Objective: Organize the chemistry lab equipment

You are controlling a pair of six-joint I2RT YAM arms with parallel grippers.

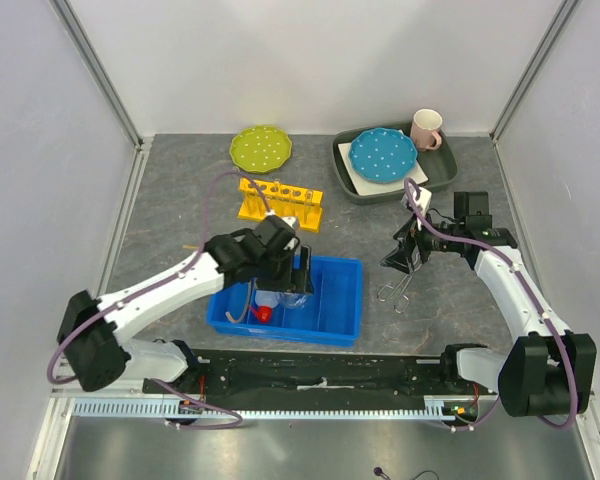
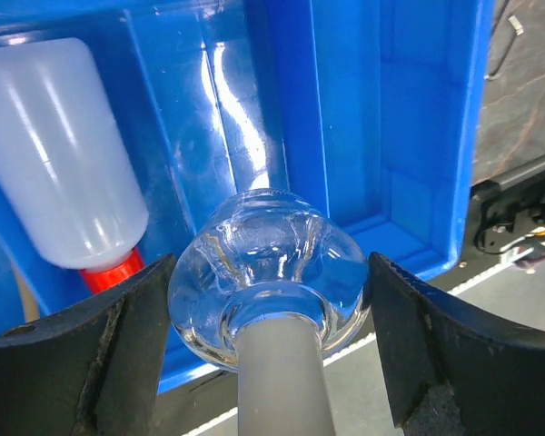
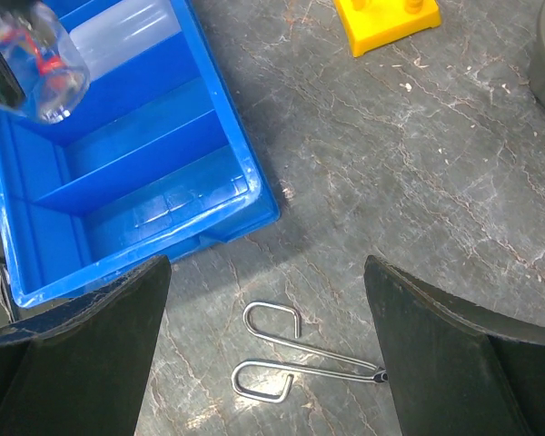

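Observation:
A piece of clear glassware [image 2: 263, 263], round-bellied with a grey neck, hangs over the blue bin [image 2: 418, 136] with my left gripper [image 2: 268, 336] shut on its sides. It also shows in the right wrist view as the clear glassware [image 3: 50, 77] above the bin [image 3: 118, 182]. The white squeeze bottle [image 2: 64, 154] with a red cap lies in the bin's second compartment from the left, beside a tan tube [image 1: 232, 305]. The metal tongs [image 3: 291, 359] lie on the table right of the bin. Above them my right gripper [image 3: 268, 345] hangs open and empty. The yellow rack [image 1: 278, 202] stands behind the bin.
A green dotted plate [image 1: 261, 148] lies at the back. A grey tray [image 1: 345, 170] at the back right carries a blue dotted plate [image 1: 384, 154] and a pink-handled mug [image 1: 426, 128]. White walls close in the table on three sides.

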